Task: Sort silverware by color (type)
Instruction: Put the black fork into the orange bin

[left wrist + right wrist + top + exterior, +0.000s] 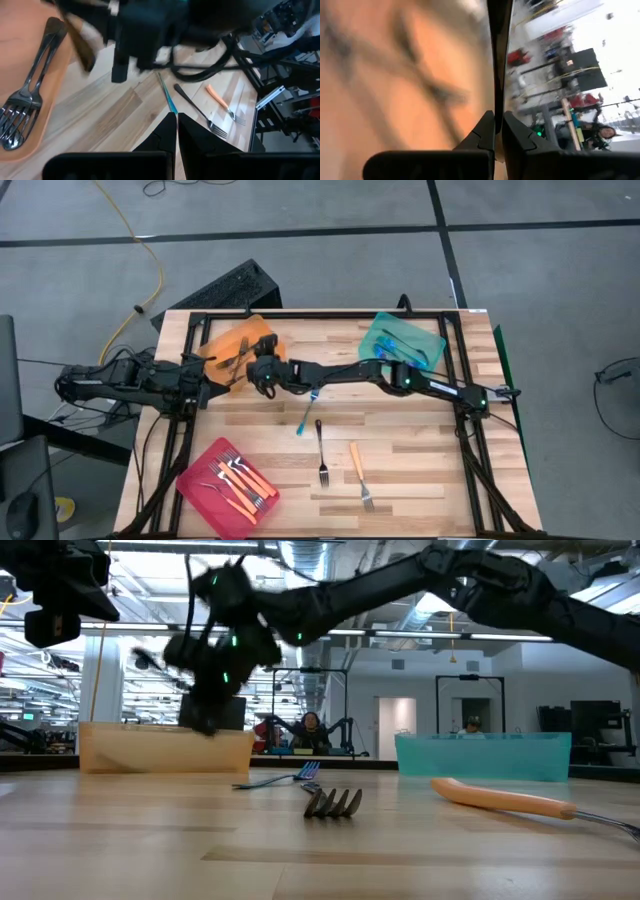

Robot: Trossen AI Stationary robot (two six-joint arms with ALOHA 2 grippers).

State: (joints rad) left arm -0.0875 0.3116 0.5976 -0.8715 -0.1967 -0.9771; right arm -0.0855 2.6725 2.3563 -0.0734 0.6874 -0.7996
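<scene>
The silverware is sorted by handle colour. Dark forks [25, 100] lie in the orange tray [225, 340], blue ones in the teal tray [425, 340], and orange ones in the pink tray [200, 480]. Loose on the table lie a blue fork [308, 416], a dark fork [322, 450] and an orange fork [360, 476]. My right gripper [250, 368] reaches across to the orange tray and is shut on a dark fork [498, 75]. My left gripper [176, 119] waits shut at the table's left edge, beside that tray. My right gripper pinches a thin dark fork between its two fingers. The fork shows edge-on as a dark strip [496, 107] running forward past the fingertips, along the fingers. It hangs over the orange tray. I cannot tell which part of the fork the fingers are on.
The right arm [400, 375] lies across the middle of the table, above the blue fork's far end. Black frame rails [190, 430] run along both table sides. People sit in the room behind [310, 728].
</scene>
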